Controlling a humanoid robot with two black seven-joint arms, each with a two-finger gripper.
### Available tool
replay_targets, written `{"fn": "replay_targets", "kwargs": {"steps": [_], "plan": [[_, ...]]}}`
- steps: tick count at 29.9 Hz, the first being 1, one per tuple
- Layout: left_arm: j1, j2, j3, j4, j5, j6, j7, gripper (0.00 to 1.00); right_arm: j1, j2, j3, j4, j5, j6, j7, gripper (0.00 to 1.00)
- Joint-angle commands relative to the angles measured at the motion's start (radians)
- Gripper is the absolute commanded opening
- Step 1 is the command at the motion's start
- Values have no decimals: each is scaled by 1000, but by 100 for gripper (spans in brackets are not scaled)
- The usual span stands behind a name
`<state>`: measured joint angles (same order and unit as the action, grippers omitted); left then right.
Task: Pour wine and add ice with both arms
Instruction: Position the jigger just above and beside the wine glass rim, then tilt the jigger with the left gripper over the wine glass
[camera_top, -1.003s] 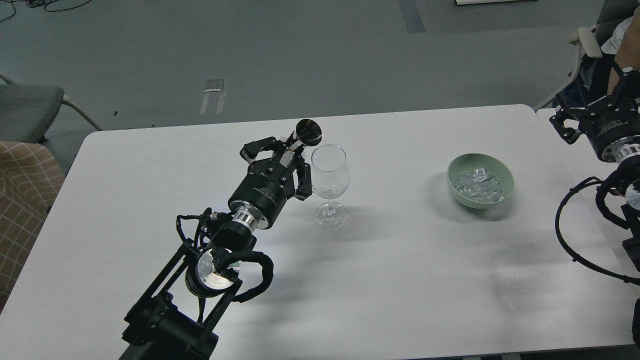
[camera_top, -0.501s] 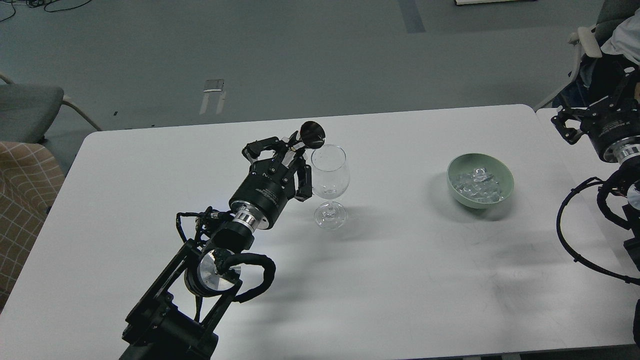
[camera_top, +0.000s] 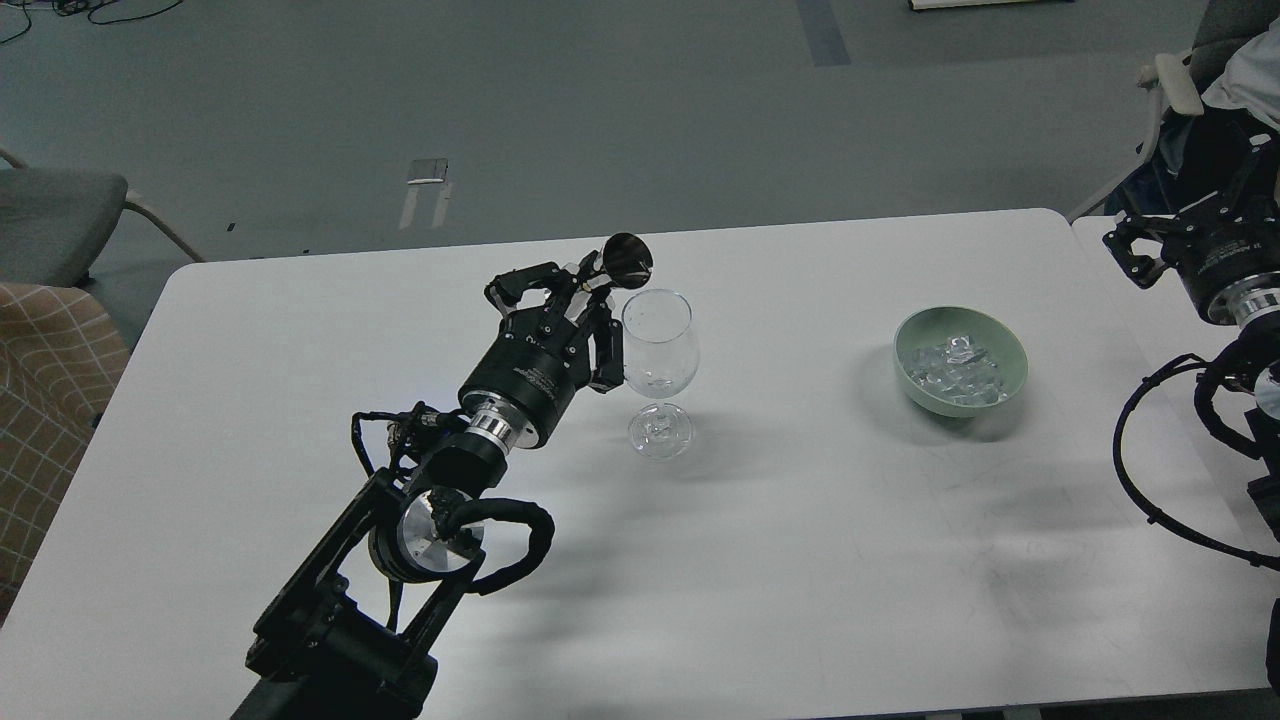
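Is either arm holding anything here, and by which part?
The left gripper holds a small dark metal cone by its narrow part, tipped over the wine glass. The right gripper holds nothing visible.

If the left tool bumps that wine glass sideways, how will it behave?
The wine glass would probably tip rather than slide: its wide bowl sits on a thin stem over a small foot. It looks empty, so likely light and easy to upset. Clear thin glass on the hard white table is probably fragile if it falls. The left tool is right beside its bowl.
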<state>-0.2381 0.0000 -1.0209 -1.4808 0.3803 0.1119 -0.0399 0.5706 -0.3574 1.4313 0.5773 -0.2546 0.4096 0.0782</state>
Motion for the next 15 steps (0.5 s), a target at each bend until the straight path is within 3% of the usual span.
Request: {"fn": "replay_targets", "kwargs": {"steps": [1,15], "plan": [[-17,0,-1,11,0,0,0,0,0,0,0,1,0,0,0,100],[-23,0,1,19,6,-1,-2,0,0,-3,1,1,0,0,0,100]]}}
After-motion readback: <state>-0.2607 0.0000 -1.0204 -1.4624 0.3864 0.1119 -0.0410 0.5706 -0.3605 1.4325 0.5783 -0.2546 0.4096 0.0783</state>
